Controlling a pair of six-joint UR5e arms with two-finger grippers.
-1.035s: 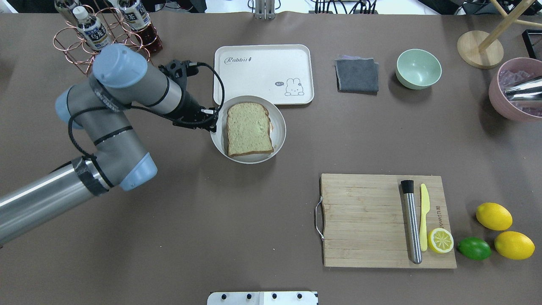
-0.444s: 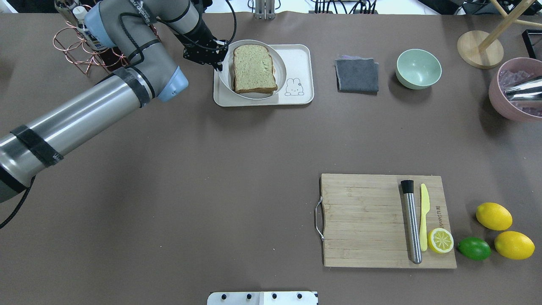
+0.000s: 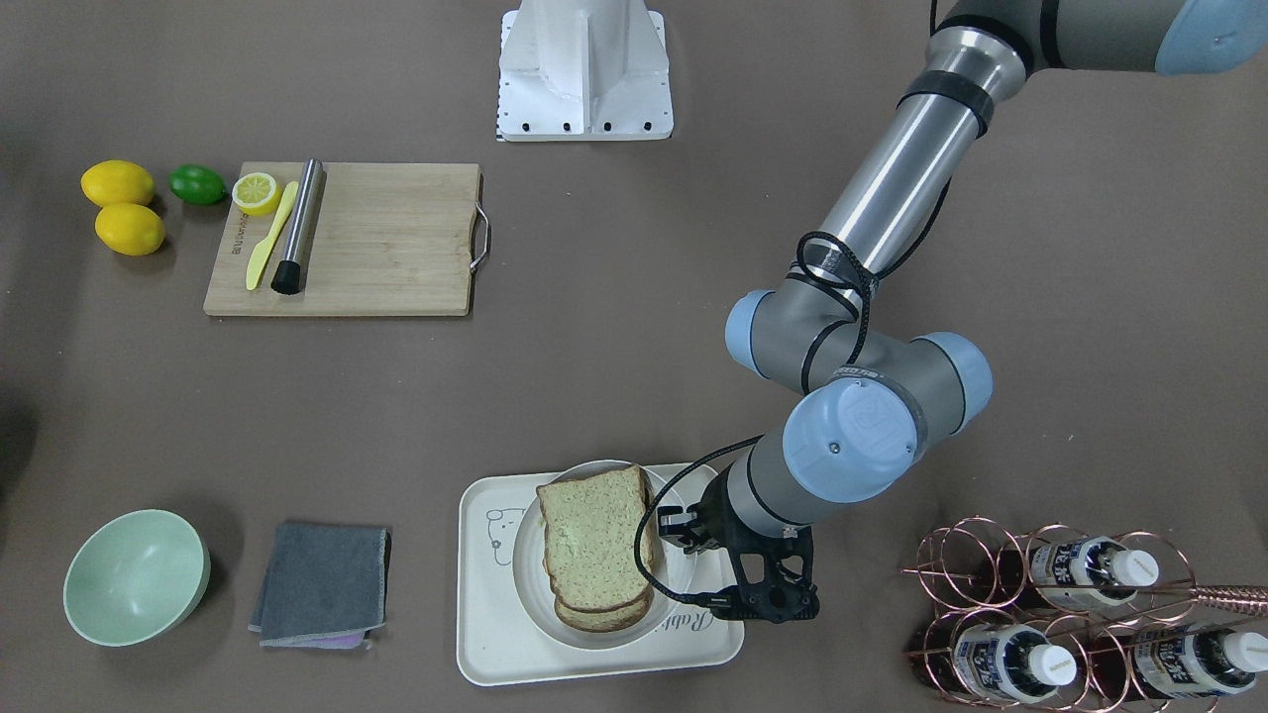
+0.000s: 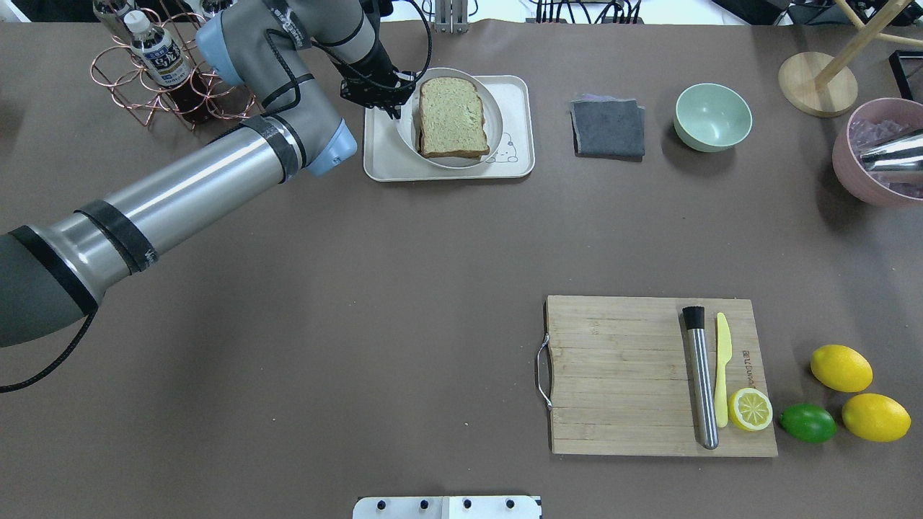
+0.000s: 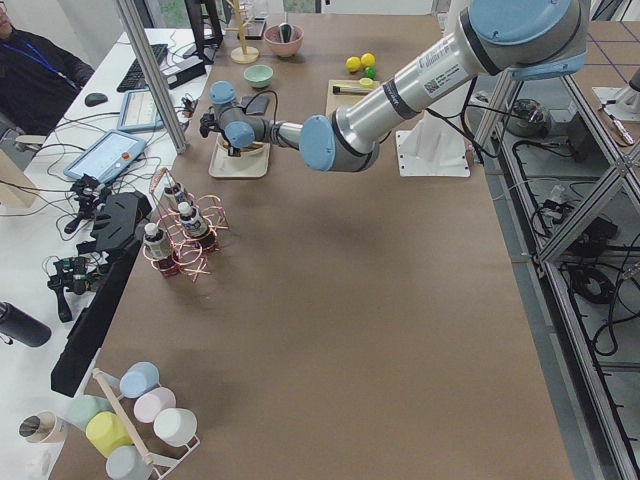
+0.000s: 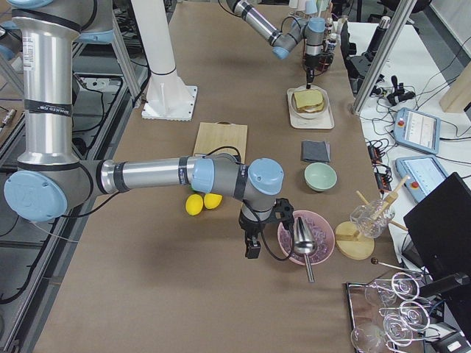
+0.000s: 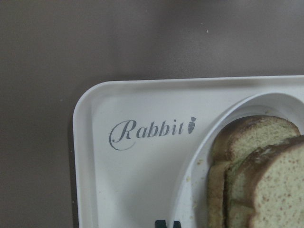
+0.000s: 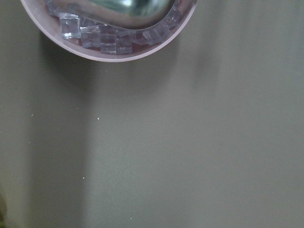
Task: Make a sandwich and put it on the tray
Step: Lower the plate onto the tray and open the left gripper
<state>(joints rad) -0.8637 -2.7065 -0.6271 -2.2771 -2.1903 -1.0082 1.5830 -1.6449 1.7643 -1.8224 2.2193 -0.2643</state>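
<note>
The sandwich is assembled. Two slices of seeded bread lie stacked on the round plate, and whatever sits between them is hidden from me. My left end effector is clenched on the rim of that plate, so the sandwich lies just beside my fingertips, on the far side of the rim from my wrist. The cream tray with the "Rabbit" script is right beneath me.

The plate's far edge overlaps the tray's rim in both exterior views. From that I judge the plate is over the tray but not settled flat, though I cannot tell whether it touches.

What is left, as I read it, is to lower the plate fully inside the tray's rim, release it and draw back without dragging it.

My right end effector hangs by the pink bowl of ice, well apart from the tray. It is released.
</note>
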